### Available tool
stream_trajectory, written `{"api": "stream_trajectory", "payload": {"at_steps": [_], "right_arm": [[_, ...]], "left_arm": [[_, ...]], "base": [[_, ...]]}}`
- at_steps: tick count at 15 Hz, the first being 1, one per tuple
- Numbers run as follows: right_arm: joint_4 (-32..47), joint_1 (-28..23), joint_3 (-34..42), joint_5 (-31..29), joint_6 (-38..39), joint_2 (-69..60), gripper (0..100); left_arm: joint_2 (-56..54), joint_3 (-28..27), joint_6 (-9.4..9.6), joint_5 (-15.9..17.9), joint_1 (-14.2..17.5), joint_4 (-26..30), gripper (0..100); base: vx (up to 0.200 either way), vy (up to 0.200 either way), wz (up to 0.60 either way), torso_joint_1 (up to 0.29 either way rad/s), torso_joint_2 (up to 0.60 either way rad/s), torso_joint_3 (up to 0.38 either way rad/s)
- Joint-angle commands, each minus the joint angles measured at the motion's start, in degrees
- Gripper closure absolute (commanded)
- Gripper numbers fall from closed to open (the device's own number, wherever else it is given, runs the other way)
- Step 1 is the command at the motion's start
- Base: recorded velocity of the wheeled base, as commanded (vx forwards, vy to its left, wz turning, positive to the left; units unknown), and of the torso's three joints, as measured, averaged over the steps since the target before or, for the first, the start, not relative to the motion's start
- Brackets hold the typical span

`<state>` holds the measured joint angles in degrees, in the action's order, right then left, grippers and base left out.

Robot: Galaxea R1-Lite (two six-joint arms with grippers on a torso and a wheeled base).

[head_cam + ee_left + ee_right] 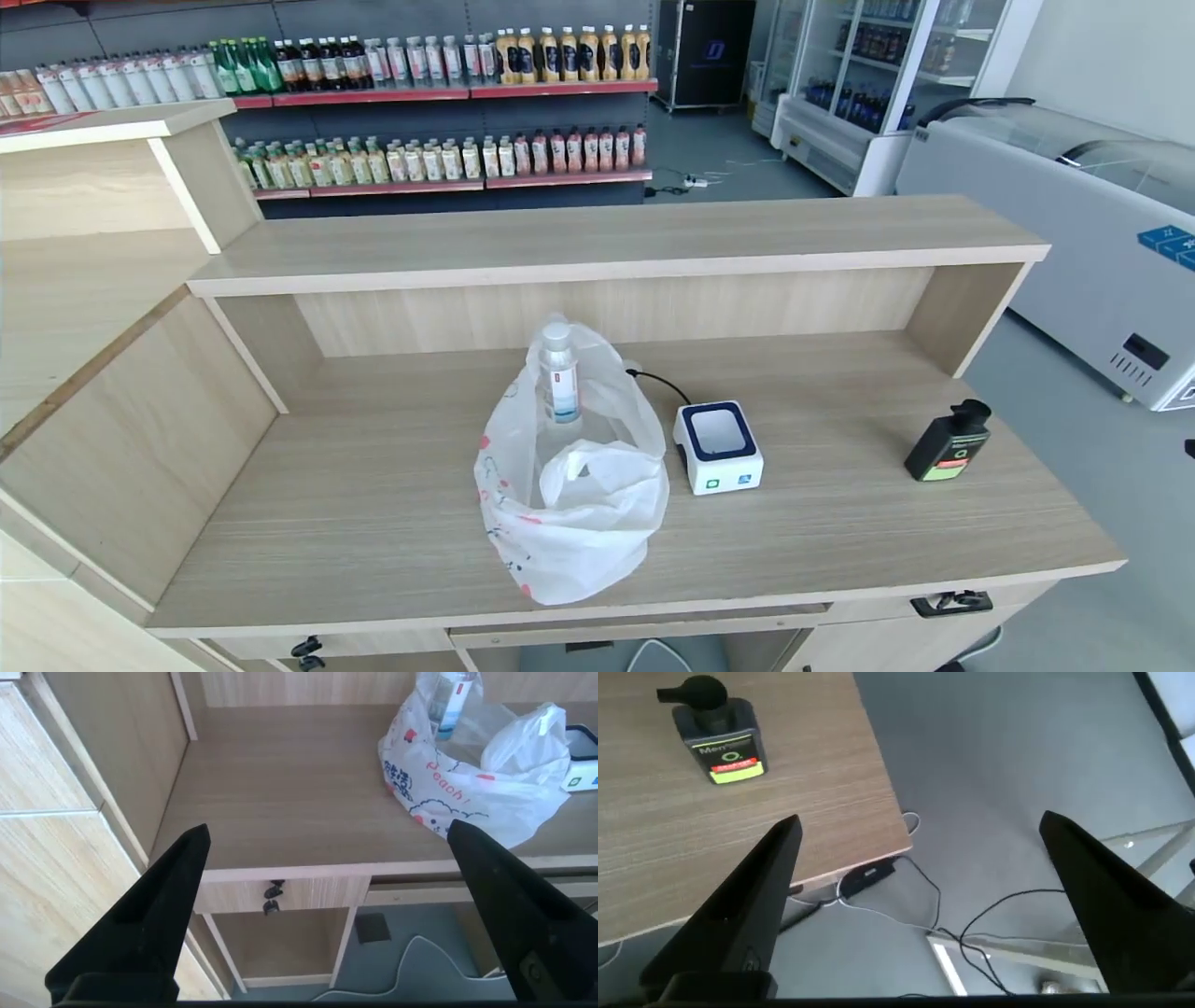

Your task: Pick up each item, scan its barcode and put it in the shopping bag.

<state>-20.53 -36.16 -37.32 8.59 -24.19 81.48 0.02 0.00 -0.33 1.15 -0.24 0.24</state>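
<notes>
A dark pump bottle (948, 441) is sitting, seemingly upright, on the tabletop (373, 485) well right of the scanner (717, 446). The right claw (920, 821), spread wide, is hovering nearer it; the left claw (329, 829), also wide, is hovering left of the scanner.

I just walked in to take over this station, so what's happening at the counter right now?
Nothing is being held. The left tool and the right tool are both open, off the near side of the counter. A clear bottle already stands in the white shopping bag, which sits beside the scanner. A dark pump bottle sits near the counter's right end, not yet bagged.
</notes>
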Motion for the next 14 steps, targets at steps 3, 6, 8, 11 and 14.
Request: {"api": "stream_trajectory", "payload": {"at_steps": [3, 6, 8, 11, 14], "right_arm": [[-1.7, -7.3, -10.9, 21.1, -17.3, 20.4, 0], [-1.6, -8.7, -11.7, 24.8, -22.3, 23.2, 0], [-1.6, -10.8, -11.7, 26.7, -23.9, 24.6, 0], [-1.6, -12.7, -14.0, 34.6, -24.9, 29.3, 0], [-1.6, -11.5, -20.3, 41.2, -25.7, 35.0, 0]], "left_arm": [[0.1, 0.0, -0.02, 0.0, 0.0, 0.0, 0], [0.1, 0.0, -0.02, 0.0, 0.0, 0.0, 0], [0.1, 0.0, -0.02, 0.0, 0.0, 0.0, 0], [0.1, 0.0, -0.02, 0.0, 0.0, 0.0, 0], [0.1, 0.0, -0.02, 0.0, 0.0, 0.0, 0]], "base": [[0.000, 0.000, 0.00, 0.000, 0.00, 0.000], [0.000, 0.000, 0.00, 0.000, 0.00, 0.000], [0.000, 0.000, 0.00, 0.000, 0.00, 0.000], [0.000, 0.000, 0.00, 0.000, 0.00, 0.000], [0.000, 0.000, 0.00, 0.000, 0.00, 0.000]]}}
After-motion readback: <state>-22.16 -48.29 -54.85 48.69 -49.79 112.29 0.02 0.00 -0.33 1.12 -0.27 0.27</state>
